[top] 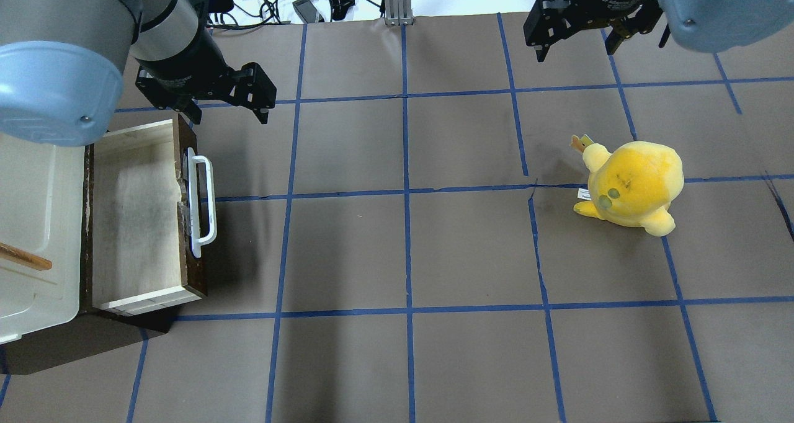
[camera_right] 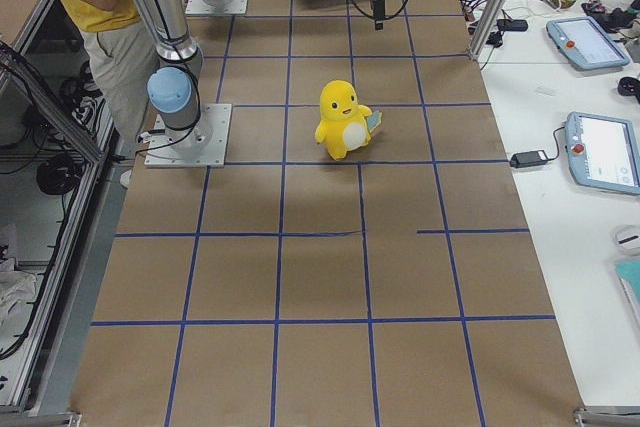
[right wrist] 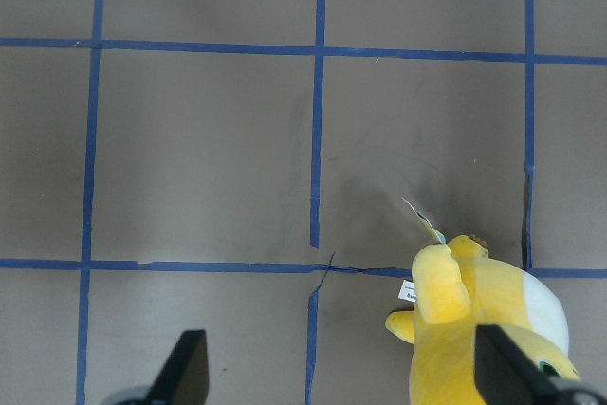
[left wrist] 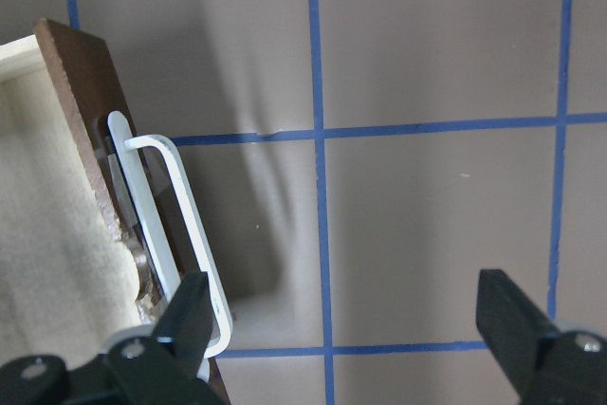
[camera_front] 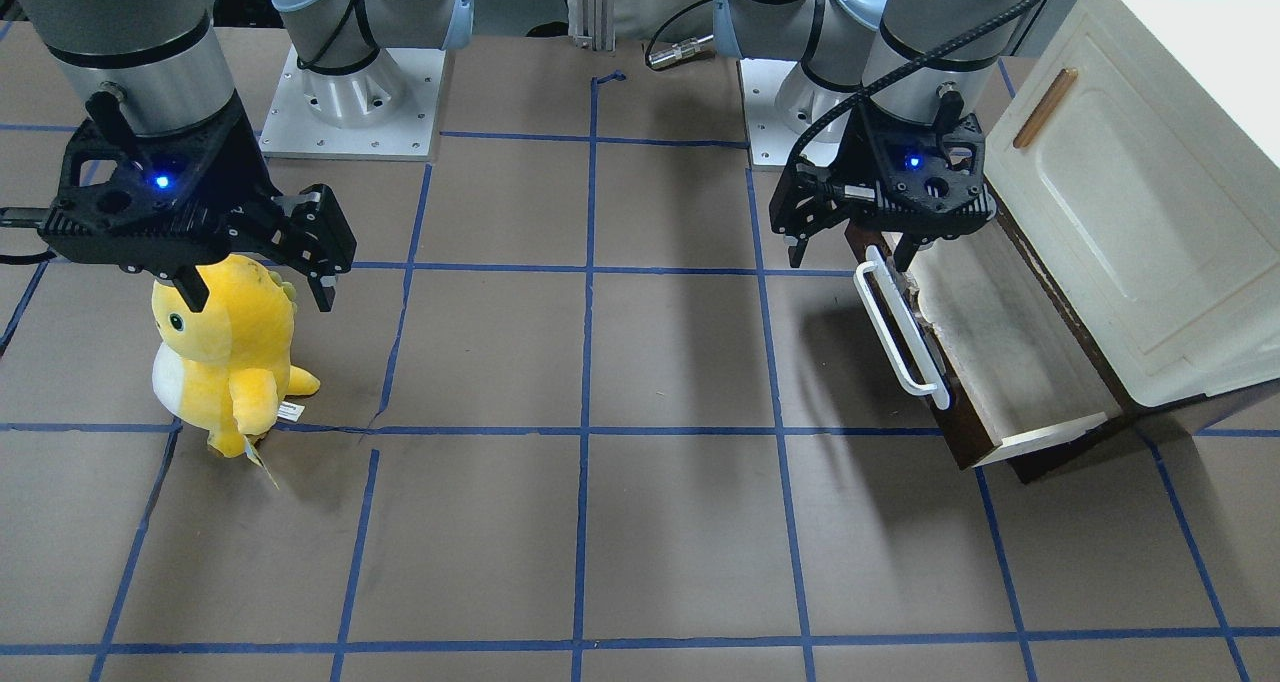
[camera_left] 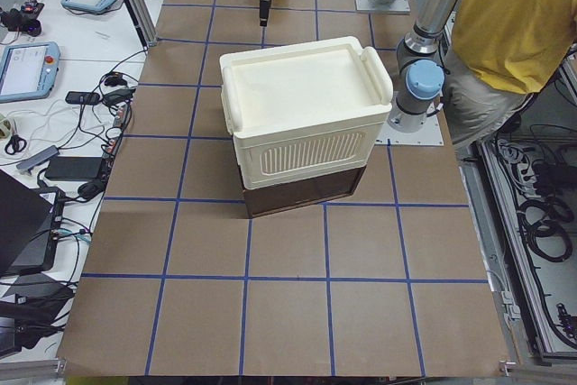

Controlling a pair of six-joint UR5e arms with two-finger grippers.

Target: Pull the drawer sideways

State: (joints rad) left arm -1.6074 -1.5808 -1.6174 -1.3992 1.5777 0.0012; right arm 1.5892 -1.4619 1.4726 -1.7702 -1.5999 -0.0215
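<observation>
One drawer (top: 133, 224), left end effector (top: 226, 103) near handle (top: 210, 193).

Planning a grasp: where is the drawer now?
The drawer sits far left in the overhead view, open beneath the cream cabinet, handle near the left tool.

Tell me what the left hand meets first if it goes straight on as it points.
Likely bare table beside the white handle on the drawer, under both fingers. Depth unclear.
</observation>
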